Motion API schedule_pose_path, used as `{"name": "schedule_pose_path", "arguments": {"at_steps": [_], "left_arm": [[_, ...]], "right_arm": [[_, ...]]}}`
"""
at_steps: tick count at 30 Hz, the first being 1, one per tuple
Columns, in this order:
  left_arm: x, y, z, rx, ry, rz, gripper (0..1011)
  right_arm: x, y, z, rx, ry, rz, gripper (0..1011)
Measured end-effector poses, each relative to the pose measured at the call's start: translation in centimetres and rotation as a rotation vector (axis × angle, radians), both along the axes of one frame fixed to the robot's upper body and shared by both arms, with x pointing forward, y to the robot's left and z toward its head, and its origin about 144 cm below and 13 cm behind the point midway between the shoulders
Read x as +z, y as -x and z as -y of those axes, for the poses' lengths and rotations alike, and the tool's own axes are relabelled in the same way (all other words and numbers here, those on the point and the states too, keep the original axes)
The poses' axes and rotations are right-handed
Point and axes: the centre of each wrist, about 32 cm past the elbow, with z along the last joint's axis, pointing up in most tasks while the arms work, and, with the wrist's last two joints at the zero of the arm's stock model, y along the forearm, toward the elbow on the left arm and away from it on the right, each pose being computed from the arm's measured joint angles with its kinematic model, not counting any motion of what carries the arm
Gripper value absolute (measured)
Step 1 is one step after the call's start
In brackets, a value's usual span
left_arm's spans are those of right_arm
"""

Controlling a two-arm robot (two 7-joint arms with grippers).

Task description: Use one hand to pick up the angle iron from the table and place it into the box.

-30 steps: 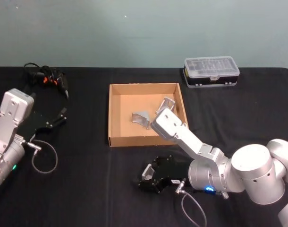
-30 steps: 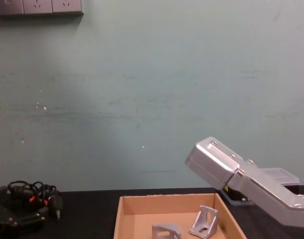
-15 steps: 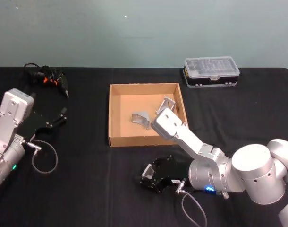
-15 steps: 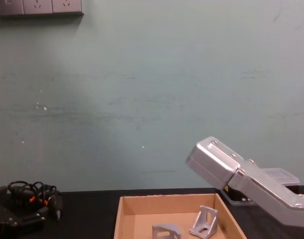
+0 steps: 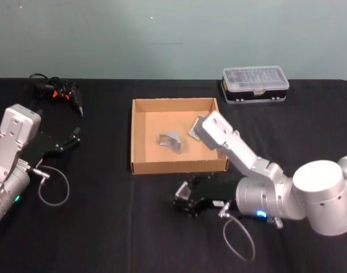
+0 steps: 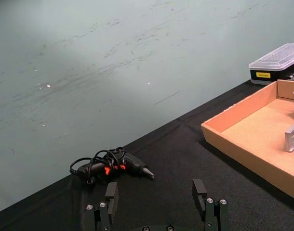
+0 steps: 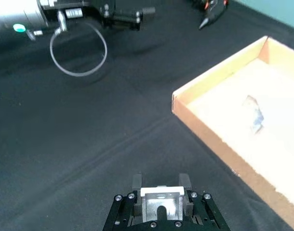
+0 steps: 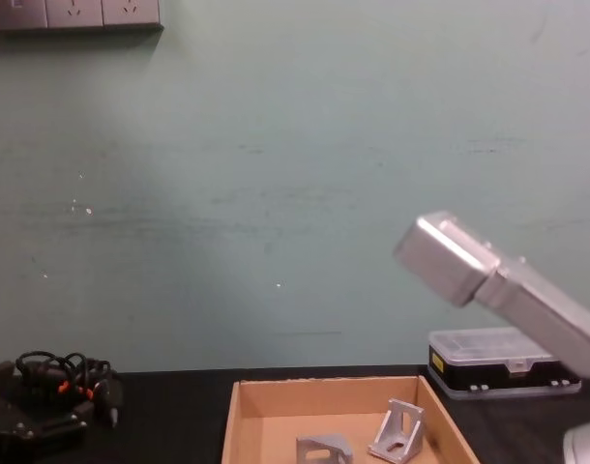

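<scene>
While the right gripper [image 5: 182, 201] is clamped tight on an angle iron [image 7: 160, 204], that piece is outside the box [image 5: 179, 166].
It's over the black table [image 5: 105, 227], just in front of the box's near wall, and 2 more angle irons [image 5: 169, 141] lie inside. The left gripper [image 5: 74, 138] is parked at the table's left with its fingers [image 6: 200, 191] spread, near a black cable bundle [image 5: 57, 94].

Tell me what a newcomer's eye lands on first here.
The right claw, just in front of the cardboard box, grips a silver angle iron. Two more angle irons lie inside the box. The left claw sits parked, open, far to the left.
</scene>
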Motion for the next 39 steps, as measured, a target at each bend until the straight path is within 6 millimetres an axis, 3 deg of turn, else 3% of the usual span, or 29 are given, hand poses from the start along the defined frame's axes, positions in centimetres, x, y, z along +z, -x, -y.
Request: {"name": "schedule_pose_path", "arguments": {"at_steps": [8, 22, 39], "left_arm": [[0.0, 0.0, 0.0, 0.000, 0.000, 0.000, 1012], [0.0, 0.0, 0.0, 0.000, 0.000, 0.000, 1011], [0.0, 0.0, 0.0, 0.000, 0.000, 0.000, 1011]], "right_arm": [[2.0, -1.4, 0.2, -0.031, -0.033, -0.002, 456], [3.7, -7.7, 0.4, -0.173, -0.057, -0.008, 457], [1.0, -11.9, -0.3, -0.242, -0.043, -0.035, 457]]}}
